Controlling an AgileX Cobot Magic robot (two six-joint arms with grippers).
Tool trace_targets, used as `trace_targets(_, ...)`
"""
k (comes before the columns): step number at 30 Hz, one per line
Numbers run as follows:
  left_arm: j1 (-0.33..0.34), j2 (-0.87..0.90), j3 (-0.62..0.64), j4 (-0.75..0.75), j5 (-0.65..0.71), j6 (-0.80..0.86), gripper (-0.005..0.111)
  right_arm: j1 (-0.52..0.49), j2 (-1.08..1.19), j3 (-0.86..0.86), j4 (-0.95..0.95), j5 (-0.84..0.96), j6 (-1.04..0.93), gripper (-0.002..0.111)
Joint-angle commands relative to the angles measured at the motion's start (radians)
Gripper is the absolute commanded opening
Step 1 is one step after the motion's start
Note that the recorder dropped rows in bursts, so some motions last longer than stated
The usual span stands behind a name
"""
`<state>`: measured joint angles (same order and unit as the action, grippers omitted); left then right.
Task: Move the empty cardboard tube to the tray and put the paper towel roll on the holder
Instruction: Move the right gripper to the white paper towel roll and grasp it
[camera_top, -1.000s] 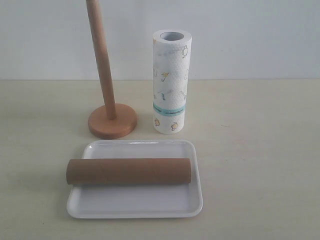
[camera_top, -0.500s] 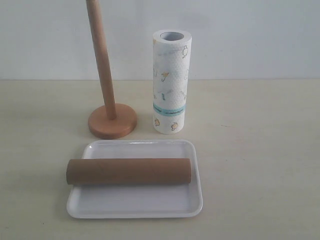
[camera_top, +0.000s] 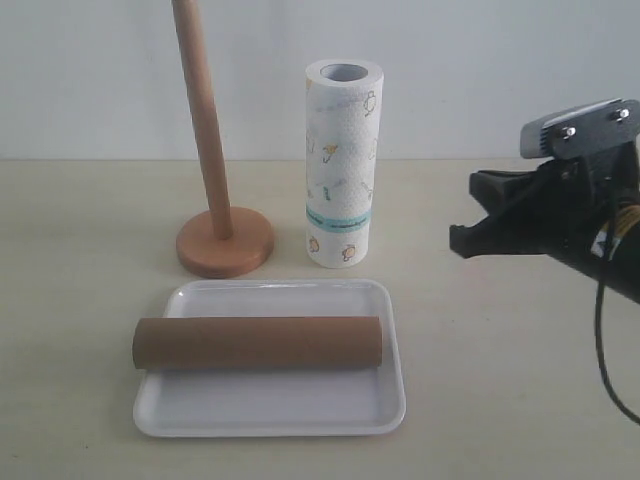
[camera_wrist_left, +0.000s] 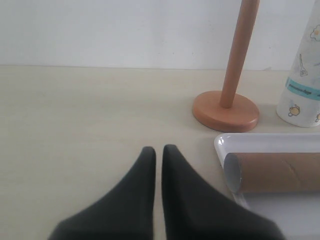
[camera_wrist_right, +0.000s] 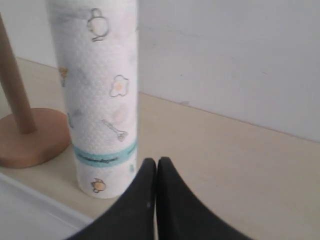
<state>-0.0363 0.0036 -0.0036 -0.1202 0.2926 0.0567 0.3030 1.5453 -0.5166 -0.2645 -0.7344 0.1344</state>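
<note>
The empty cardboard tube (camera_top: 258, 342) lies lengthwise across the white tray (camera_top: 270, 410), its left end over the rim. The paper towel roll (camera_top: 342, 165) stands upright on the table behind the tray, to the right of the wooden holder (camera_top: 224, 240), whose pole is bare. My right gripper (camera_top: 465, 215) hovers to the right of the roll, apart from it; in the right wrist view its fingers (camera_wrist_right: 156, 161) are shut on nothing, just short of the roll (camera_wrist_right: 100, 90). My left gripper (camera_wrist_left: 159, 148) is shut and empty, left of the tube's open end (camera_wrist_left: 280, 172).
The beige tabletop (camera_top: 520, 400) runs back to a white wall. The holder's disc base (camera_wrist_left: 226, 110) sits just behind the tray's rim (camera_wrist_left: 222, 141). The right arm's black body and cable (camera_top: 600, 300) fill the right edge.
My right arm has come into the exterior view from the right, level with the roll. The tube, tray, roll and holder have not moved.
</note>
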Motion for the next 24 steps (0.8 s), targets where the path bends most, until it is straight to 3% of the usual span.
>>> trace_targets(1,0.004,-0.004,0.004,0.007,0.002,0.005,0.004,0.039,0.063,-0.012,-0.012,-0.087,0.006,0.007)
trace_targets(4,0.004,-0.004,0.004,0.007,0.002,0.005,0.004,0.062,0.096,-0.042,-0.019,-0.079,0.061,0.029)
trace_targets(10,0.004,-0.004,0.004,0.007,0.002,0.005,0.004,0.079,0.158,-0.125,-0.061,-0.087,0.192,0.105)
trace_targets(19,0.004,-0.004,0.004,0.007,0.002,0.005,0.004,0.079,0.213,-0.219,-0.100,-0.105,0.163,0.105)
trace_targets(24,0.004,-0.004,0.004,0.007,0.002,0.005,0.004,0.079,0.349,-0.302,-0.208,-0.219,0.163,0.105)
